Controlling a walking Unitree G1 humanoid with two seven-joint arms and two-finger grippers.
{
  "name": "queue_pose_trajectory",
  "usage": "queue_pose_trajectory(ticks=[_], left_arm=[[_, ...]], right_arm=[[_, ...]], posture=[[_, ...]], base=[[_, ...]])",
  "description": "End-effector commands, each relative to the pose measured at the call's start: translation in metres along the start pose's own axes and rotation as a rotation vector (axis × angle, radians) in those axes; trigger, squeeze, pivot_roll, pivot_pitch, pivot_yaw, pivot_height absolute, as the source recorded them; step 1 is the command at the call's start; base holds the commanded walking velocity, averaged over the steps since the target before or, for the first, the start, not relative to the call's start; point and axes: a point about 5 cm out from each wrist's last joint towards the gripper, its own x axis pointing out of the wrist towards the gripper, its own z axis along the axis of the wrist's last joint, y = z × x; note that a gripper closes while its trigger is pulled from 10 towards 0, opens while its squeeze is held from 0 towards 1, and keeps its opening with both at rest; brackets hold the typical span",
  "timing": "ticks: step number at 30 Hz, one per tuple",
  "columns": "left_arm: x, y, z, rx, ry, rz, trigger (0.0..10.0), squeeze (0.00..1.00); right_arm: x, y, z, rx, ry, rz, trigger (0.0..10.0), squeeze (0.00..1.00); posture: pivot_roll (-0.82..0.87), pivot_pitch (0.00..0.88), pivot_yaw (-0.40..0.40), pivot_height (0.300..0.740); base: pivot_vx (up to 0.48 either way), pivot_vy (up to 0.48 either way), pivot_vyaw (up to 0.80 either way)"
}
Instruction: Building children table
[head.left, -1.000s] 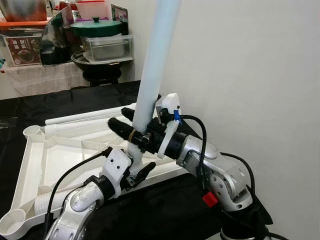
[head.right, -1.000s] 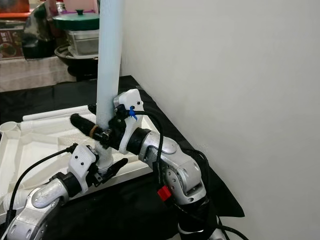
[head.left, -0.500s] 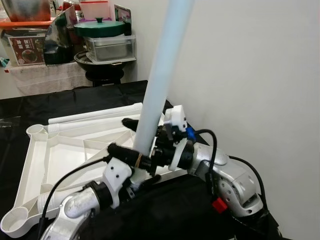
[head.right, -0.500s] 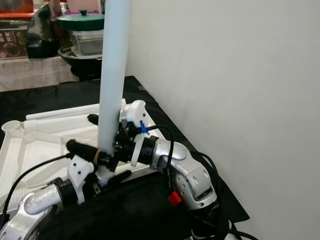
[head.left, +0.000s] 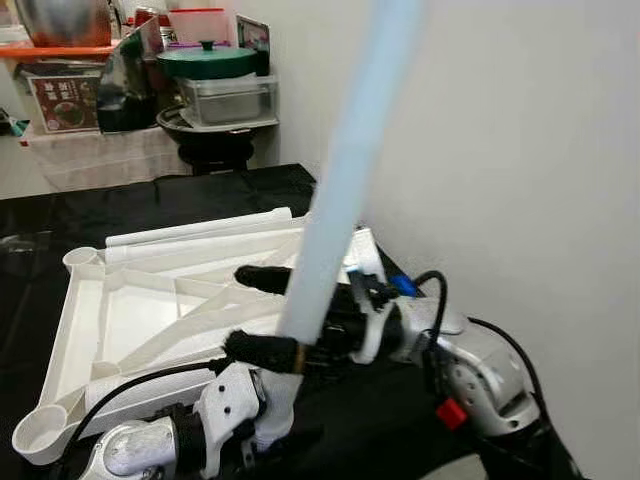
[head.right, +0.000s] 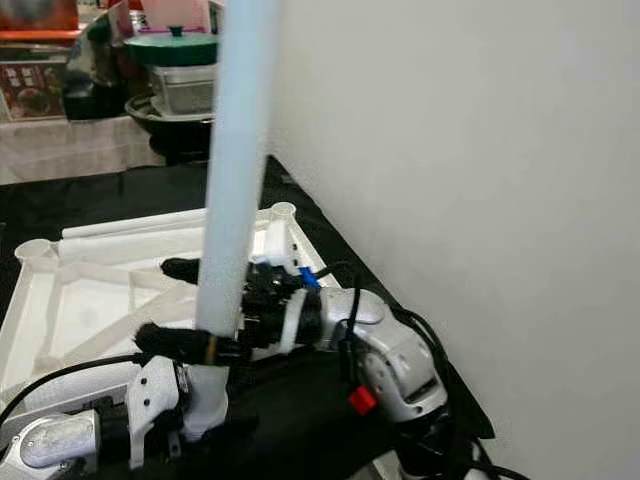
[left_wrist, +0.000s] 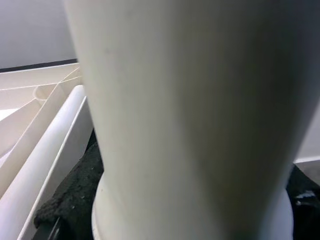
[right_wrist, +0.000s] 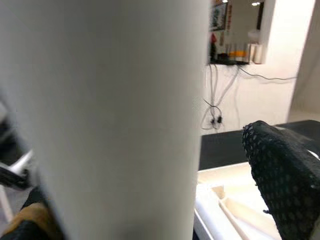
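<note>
1. I hold the white table leg (head.left: 335, 215) with both grippers, near its lower end. My right gripper (head.left: 290, 315) has its black fingers (head.left: 262, 278) clamped around the tube, one on each side of it. My left gripper (head.left: 262, 420) sits just below, at the leg's collar; in the left wrist view the leg (left_wrist: 190, 120) is pressed right up against the camera, so I cannot tell how those fingers stand.

2. A second ago the leg stood nearly upright beside the white table frame (head.left: 85, 330). Now it leans, its top tipped away from the frame toward the wall (head.left: 520, 150), and both my arms sit lower and nearer my body. My head has also shifted, so part of that change is only the view moving.

3. The frame lies upside down on the black cloth (head.left: 150, 200), with an open corner socket (head.left: 40, 435) near my left arm and a spare leg (head.left: 200, 228) along the frame's far edge.

4. I judge the leg is not seated yet; the tilt suggests I am drawing its base back toward my body.
</note>
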Motion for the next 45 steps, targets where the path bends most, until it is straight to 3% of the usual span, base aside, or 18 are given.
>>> queue_pose_trajectory(ticks=[1,8,10,13,14,15,16,17,18,19,20,36,37,38,39,45], left_arm=[[-0.002,0.002,0.003,0.009,-0.001,-0.007,10.0,0.00],[0.000,0.006,0.004,0.013,-0.015,0.025,10.0,0.00],[0.002,0.007,0.004,0.016,-0.017,0.033,10.0,0.00],[0.002,0.008,0.003,0.016,-0.015,0.033,10.0,0.00],[0.003,0.008,0.003,0.016,-0.015,0.035,10.0,0.00],[0.004,0.008,0.003,0.016,-0.015,0.035,10.0,0.00],[0.004,0.008,0.003,0.016,-0.015,0.035,10.0,0.00],[0.005,0.008,0.002,0.016,-0.016,0.036,10.0,0.00],[0.006,0.007,0.002,0.015,-0.018,0.036,10.0,0.00],[0.006,0.007,0.002,0.015,-0.018,0.036,10.0,0.00],[0.007,0.007,0.002,0.014,-0.020,0.035,10.0,0.00],[0.013,0.006,0.003,0.003,-0.038,0.037,10.0,0.00],[0.012,0.007,0.003,-0.001,-0.047,0.039,10.0,0.59],[0.012,0.007,0.003,-0.001,-0.047,0.039,10.0,0.59],[0.011,0.007,0.004,-0.007,-0.059,0.034,10.0,1.00],[0.008,0.011,0.009,-0.008,-0.091,0.049,10.0,1.00]], right_arm=[[-0.002,0.004,0.002,0.013,-0.019,0.032,10.0,0.00],[0.002,0.012,-0.003,0.035,-0.015,0.069,10.0,0.00],[0.004,0.014,-0.005,0.045,-0.017,0.070,8.6,0.00],[0.004,0.015,-0.006,0.053,-0.017,0.074,8.2,0.00],[0.004,0.015,-0.007,0.055,-0.017,0.075,7.5,0.00],[0.005,0.015,-0.007,0.058,-0.017,0.070,5.5,0.00],[0.005,0.015,-0.007,0.058,-0.017,0.070,5.5,0.00],[0.006,0.015,-0.008,0.059,-0.017,0.065,4.7,0.00],[0.007,0.015,-0.009,0.059,-0.017,0.061,3.2,0.00],[0.007,0.015,-0.009,0.059,-0.017,0.061,3.2,0.00],[0.007,0.014,-0.009,0.061,-0.021,0.051,0.0,0.00],[0.009,0.010,-0.010,0.068,-0.047,0.008,0.0,0.00],[0.009,0.010,-0.010,0.069,-0.048,0.005,0.0,0.00],[0.009,0.010,-0.010,0.069,-0.048,0.005,0.0,0.00],[0.009,0.011,-0.010,0.071,-0.050,0.002,0.0,0.00],[0.008,0.009,-0.011,0.067,-0.050,-0.018,0.0,0.00]], posture=[[0.08,0.000,-0.061,0.740],[0.08,0.000,-0.059,0.740],[0.08,0.000,-0.059,0.740],[0.08,0.000,-0.059,0.740],[0.08,0.000,-0.059,0.740],[0.08,0.000,-0.059,0.740],[0.08,0.000,-0.059,0.740],[0.08,0.000,-0.059,0.740],[0.08,0.000,-0.059,0.740],[0.08,0.000,-0.059,0.740],[0.07,0.000,-0.061,0.740],[0.07,0.000,-0.062,0.740],[0.07,0.000,-0.062,0.740],[0.07,0.000,-0.062,0.740],[0.07,0.000,-0.062,0.740],[0.07,0.000,-0.059,0.740]], base=[[0.000,0.000,0.00],[0.000,0.000,0.00],[0.000,0.000,0.00],[0.000,0.000,0.00],[0.000,0.000,0.00],[0.000,0.000,0.00],[0.000,0.000,0.00],[0.000,0.000,0.00],[0.000,0.000,0.00],[0.000,0.000,0.00],[0.000,0.000,0.00],[0.000,0.000,0.00],[0.000,0.000,0.00],[0.000,0.000,0.00],[0.000,0.000,0.00],[0.000,0.000,0.00]])
